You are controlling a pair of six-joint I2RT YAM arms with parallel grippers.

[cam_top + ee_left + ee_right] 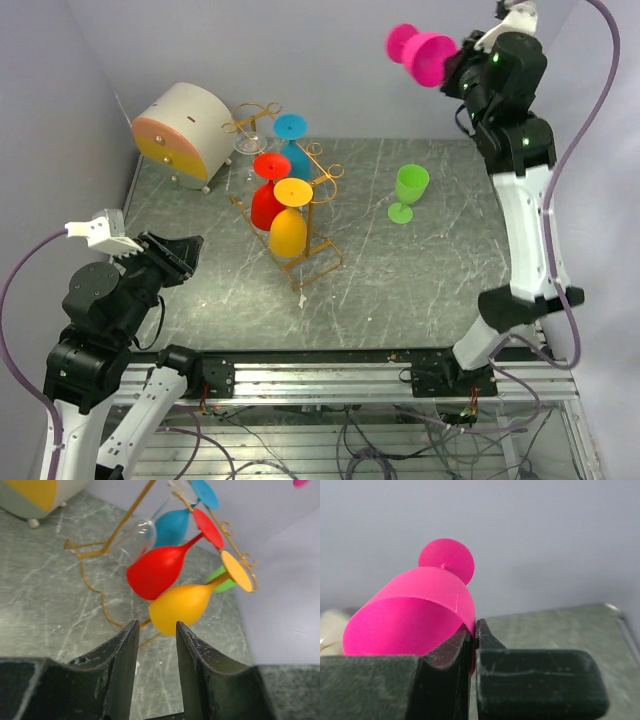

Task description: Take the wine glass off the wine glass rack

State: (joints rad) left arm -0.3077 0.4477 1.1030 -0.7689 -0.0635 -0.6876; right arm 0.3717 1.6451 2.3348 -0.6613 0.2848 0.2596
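The gold wire wine glass rack (315,262) stands mid-table with an orange glass (288,230), a red glass (268,200), a blue glass (293,145) and a clear glass (248,140) hanging upside down from it. My right gripper (462,62) is shut on the rim of a pink wine glass (422,52), held high above the table's back right; the pink glass also shows in the right wrist view (415,610). My left gripper (170,252) is open and empty at the near left. In its wrist view (156,630) it points at the orange glass (182,605) and the rack (95,587).
A green wine glass (408,190) stands upright on the table right of the rack. A round white-and-orange drawer box (180,132) sits at the back left. Purple-grey walls close the left, back and right sides.
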